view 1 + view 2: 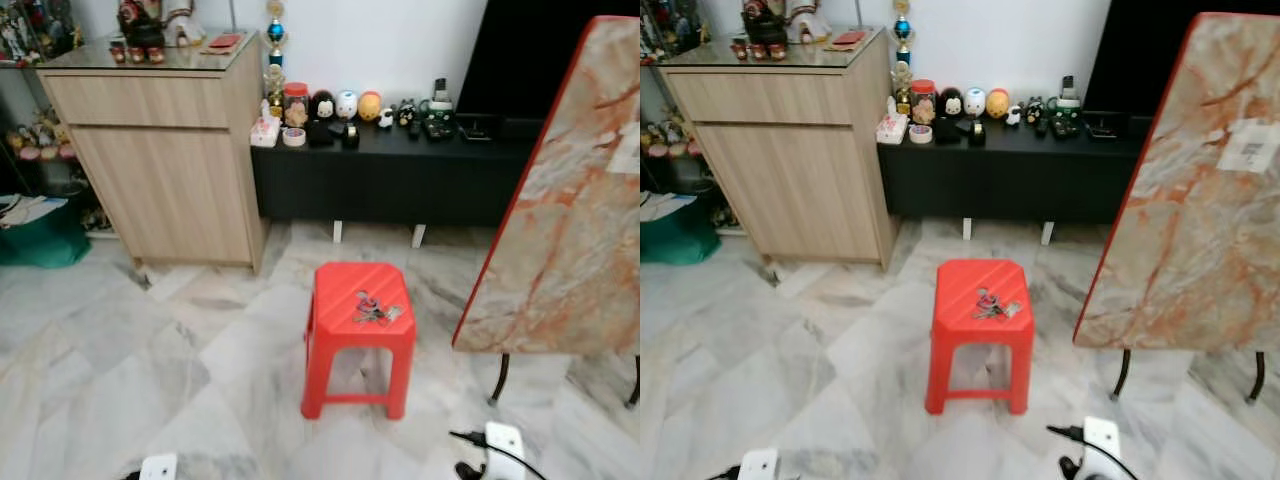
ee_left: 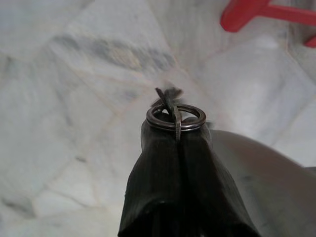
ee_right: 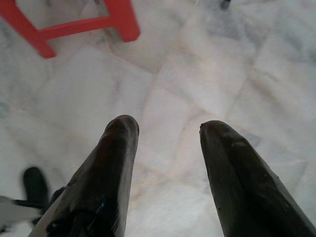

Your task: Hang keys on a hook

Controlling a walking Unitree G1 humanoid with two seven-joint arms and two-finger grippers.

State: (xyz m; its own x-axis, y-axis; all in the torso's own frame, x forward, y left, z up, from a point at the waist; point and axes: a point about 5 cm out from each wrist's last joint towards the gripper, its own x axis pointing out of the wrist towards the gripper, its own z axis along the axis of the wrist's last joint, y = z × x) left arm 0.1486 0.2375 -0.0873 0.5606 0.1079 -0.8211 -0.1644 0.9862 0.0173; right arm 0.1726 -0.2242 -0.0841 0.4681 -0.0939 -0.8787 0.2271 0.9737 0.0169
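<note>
A pale marble-tiled floor (image 1: pixel 120 350) fills the lower half of the head views. At centre stands one red stool (image 1: pixel 360 335) with a bunch of keys (image 1: pixel 372 312) lying on its seat. Behind it, a low black bench (image 1: pixel 390 175) runs along the white wall, lined with small figurines and jars too small to count surely. At upper left is one wooden cabinet (image 1: pixel 165 160); at right, a marble-patterned tabletop (image 1: pixel 575 210) leans on edge, cut off by the frame.

In the left wrist view, the left gripper (image 2: pixel 177 129) is clenched on a metal key ring (image 2: pixel 176 116) pinched at its tips; the key beyond it is blurred. In the right wrist view, the right gripper (image 3: pixel 168 131) hangs released, fingers apart above the floor, with the stool's legs at the upper left.
</note>
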